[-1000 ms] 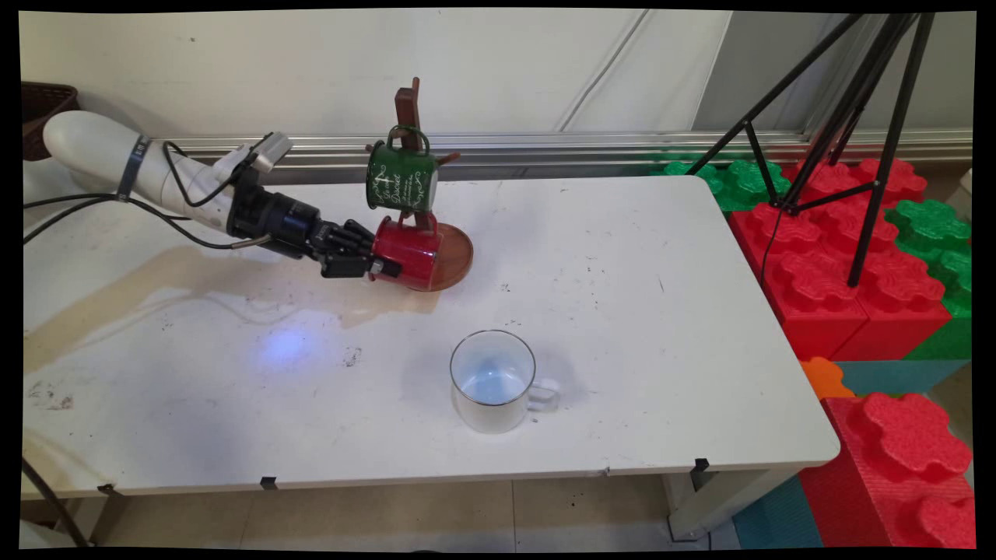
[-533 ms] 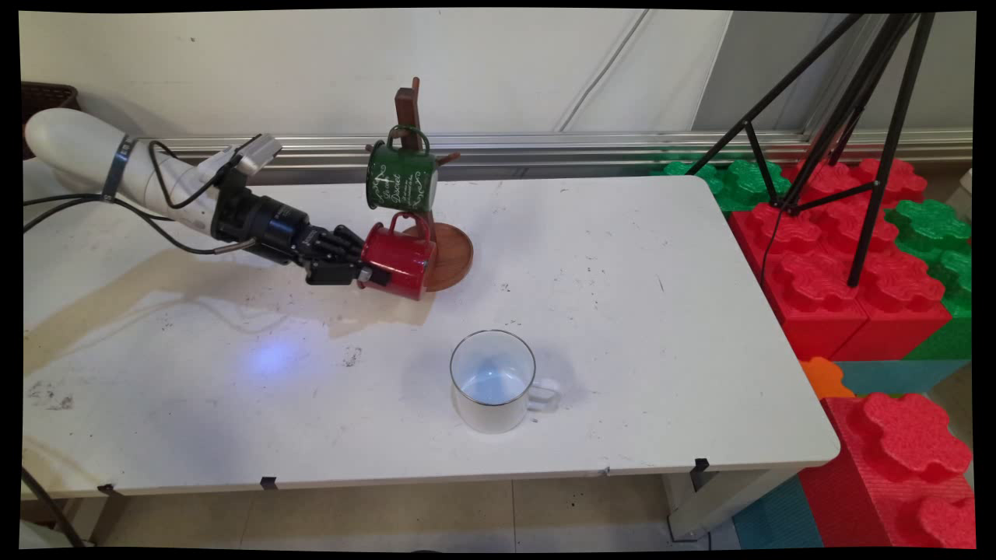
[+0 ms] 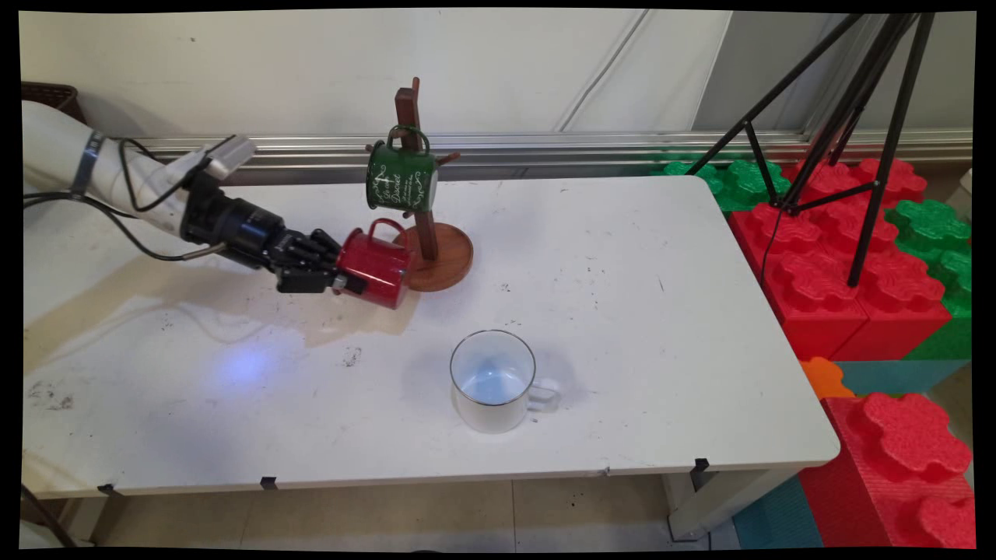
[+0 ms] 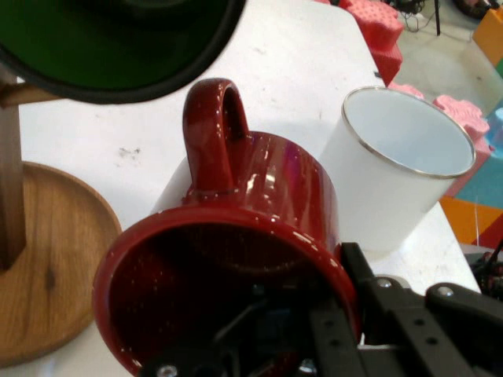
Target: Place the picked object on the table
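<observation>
My gripper (image 3: 348,281) is shut on the rim of a red mug (image 3: 375,266), which lies on its side in the air just left of the wooden mug stand (image 3: 436,253). Its handle (image 3: 384,225) points up. In the hand view the red mug (image 4: 259,212) fills the middle, one finger inside its mouth and one outside its wall (image 4: 369,302). A green mug (image 3: 401,177) hangs on the stand's peg above; its dark rim (image 4: 118,47) fills the hand view's top left. A white mug (image 3: 492,379) stands upright nearer the table's front.
The wooden stand's round base (image 4: 47,267) lies left of the held mug in the hand view. Red and green foam blocks (image 3: 856,257) and a black tripod (image 3: 864,117) stand off the table's right end. A dark basket (image 3: 48,97) sits at the far left.
The gripper has drawn back to the left with the red mug, pulling it off the stand's lower peg and away from the base. The green and white mugs have not moved.
</observation>
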